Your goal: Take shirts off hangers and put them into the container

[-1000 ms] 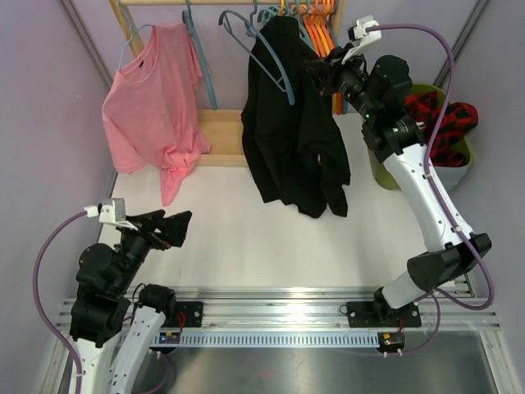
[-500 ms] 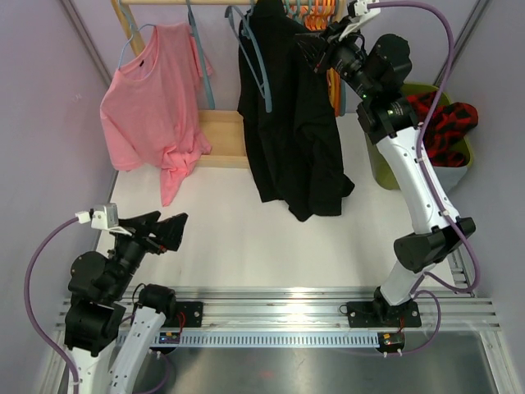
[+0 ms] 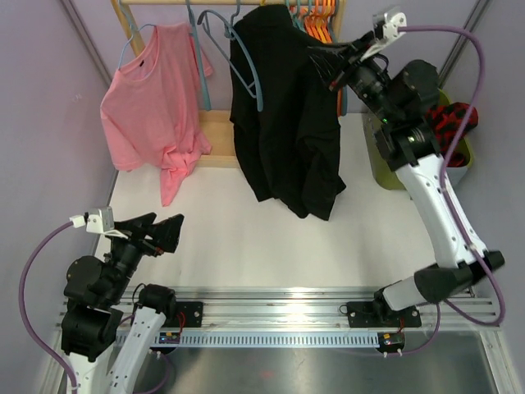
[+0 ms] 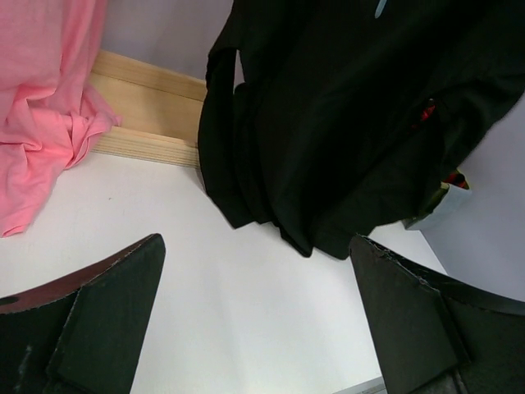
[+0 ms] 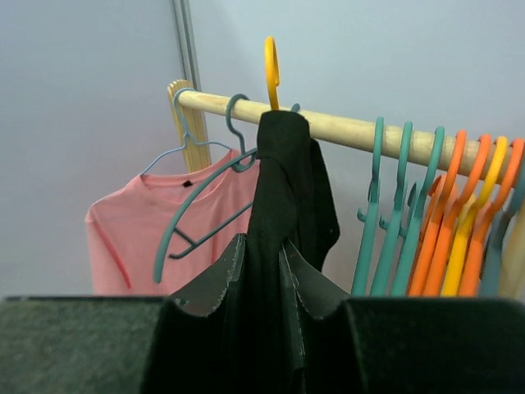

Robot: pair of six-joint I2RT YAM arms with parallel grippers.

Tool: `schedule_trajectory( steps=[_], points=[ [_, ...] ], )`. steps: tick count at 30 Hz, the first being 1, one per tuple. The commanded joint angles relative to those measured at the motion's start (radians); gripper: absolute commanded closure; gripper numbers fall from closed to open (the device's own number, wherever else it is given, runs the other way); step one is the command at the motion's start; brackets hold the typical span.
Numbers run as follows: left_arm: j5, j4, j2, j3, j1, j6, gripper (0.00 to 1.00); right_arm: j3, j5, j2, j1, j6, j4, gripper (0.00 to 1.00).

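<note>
- While the right gripper (image 5: 262, 261) stays clenched on a fold of the black shirt (image 3: 283, 115) just below its collar, the whole garment has swung leftward along the rod (image 5: 369, 131) over the last second, and its top now sits higher against the bar.
- From the wrist view, the yellow hanger (image 5: 271, 66) appears to carry the shirt, its hook lifted clear above the rod, so the garment is now off the rod.
- A teal hanger (image 3: 246, 61) hangs tilted just beside the shirt's left shoulder and has travelled left with it. It may be snagged in the cloth, though I cannot tell for certain.
- Meanwhile the right forearm has swung out toward the container (image 3: 381, 172), which stands at the table's (image 3: 246, 238) far right with the plaid shirt (image 3: 455, 123) already inside. The black shirt is now further from it, not nearer.
- My reading is that this tug is meant to lift the shirt off the rod together with its hanger.
- The left gripper (image 3: 160, 231) hovers well above the near-left of the table with its jaws spread fully and nothing between them. It has barely moved and takes no part.
- The pink t-shirt (image 3: 152, 123) remains on its hanger at the left, so the pink and black shirts are still to go.
</note>
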Motion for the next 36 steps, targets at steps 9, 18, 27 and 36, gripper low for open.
schedule_trajectory(
  steps=[9, 18, 27, 36],
  points=[
    [0.068, 0.102, 0.044, 0.002, -0.005, -0.010, 0.01, 0.060, 0.012, -0.417, 0.013, -0.165, -0.838, 1.00],
    [0.244, 0.218, 0.095, 0.039, -0.006, 0.000, 0.01, 0.113, -0.283, -0.473, 0.015, -0.202, -1.331, 1.00],
    [1.059, 1.299, 0.273, -0.138, -0.013, -0.603, 0.01, -0.162, -0.571, -0.579, 0.015, -0.083, -1.138, 1.00],
    [1.164, 1.460, 0.402, -0.194, -0.022, -0.591, 0.01, -0.215, -0.662, -0.578, 0.015, -0.080, -1.067, 1.00]
  ],
)
